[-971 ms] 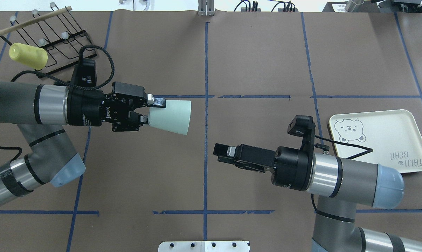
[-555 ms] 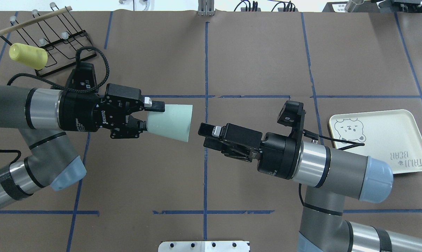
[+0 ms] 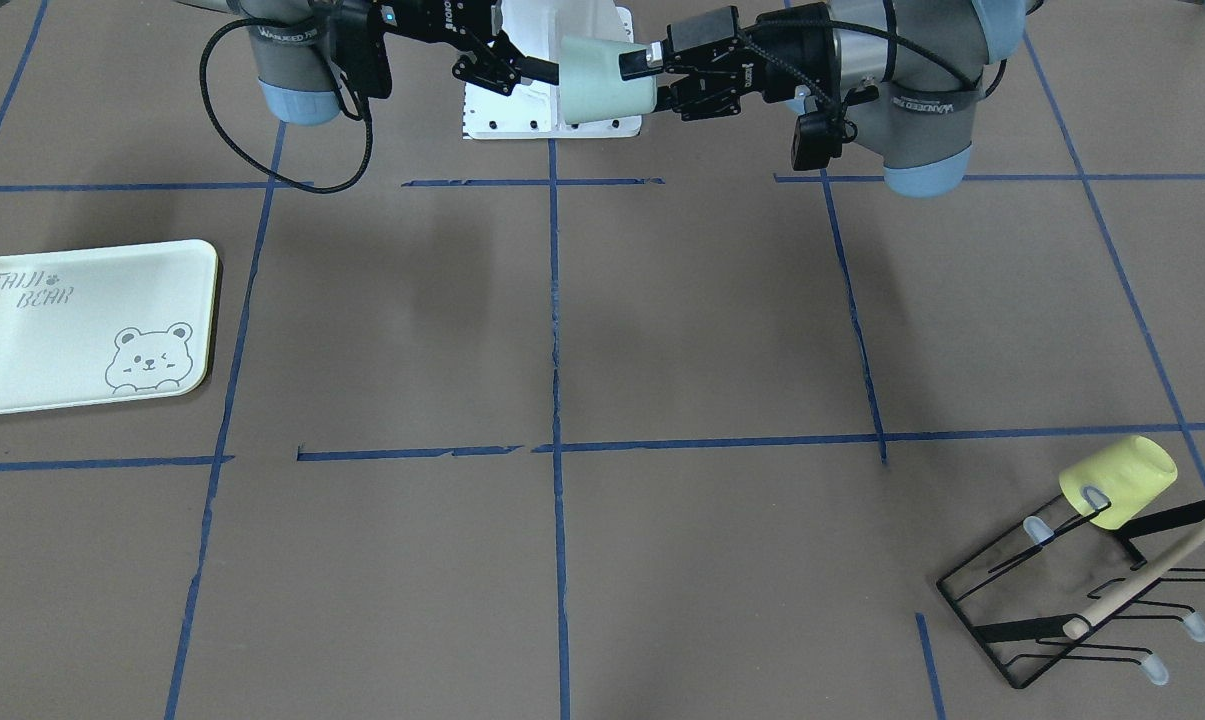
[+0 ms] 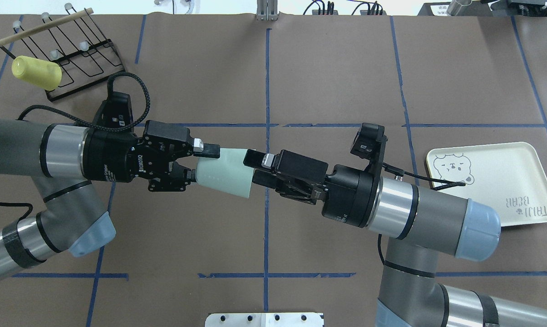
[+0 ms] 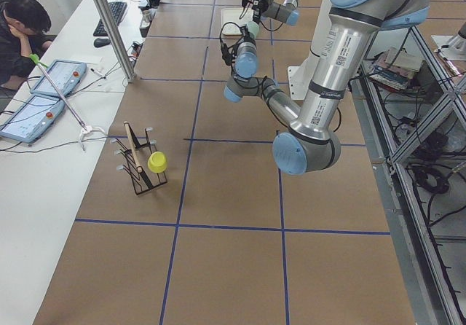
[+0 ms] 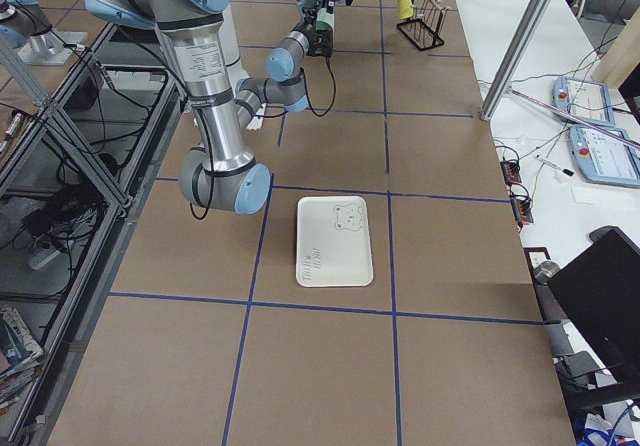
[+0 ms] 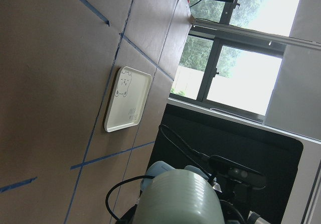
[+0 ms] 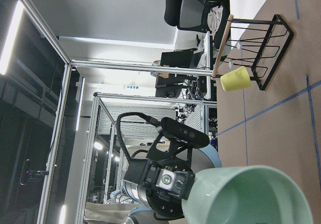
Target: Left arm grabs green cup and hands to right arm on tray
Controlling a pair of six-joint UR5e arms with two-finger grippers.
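My left gripper [image 4: 200, 163] is shut on the narrow base end of the green cup [image 4: 223, 172], holding it on its side in the air over the table's centre line. My right gripper [image 4: 255, 169] is open, and its fingers reach over the cup's wide rim from the other side. One finger lies over the cup's upper wall. I cannot tell whether the fingers touch the cup. In the front view the cup [image 3: 602, 80] sits between the left gripper [image 3: 652, 75] and the right gripper [image 3: 537, 70]. The right wrist view shows the cup's open mouth [image 8: 251, 199]. The tray [image 4: 495, 181] lies flat at the right.
A yellow cup [image 4: 36, 72] hangs on a black wire rack [image 4: 73, 59] at the far left corner. Blue tape lines grid the brown table cover. A white mounting plate [image 4: 264, 319] sits at the near edge. An operator sits beyond the table's far edge.
My right arm has moved left toward the cup, and its open fingers have gone from a gap away to over the rim. My left gripper with the cup has shifted slightly right and toward the near edge.
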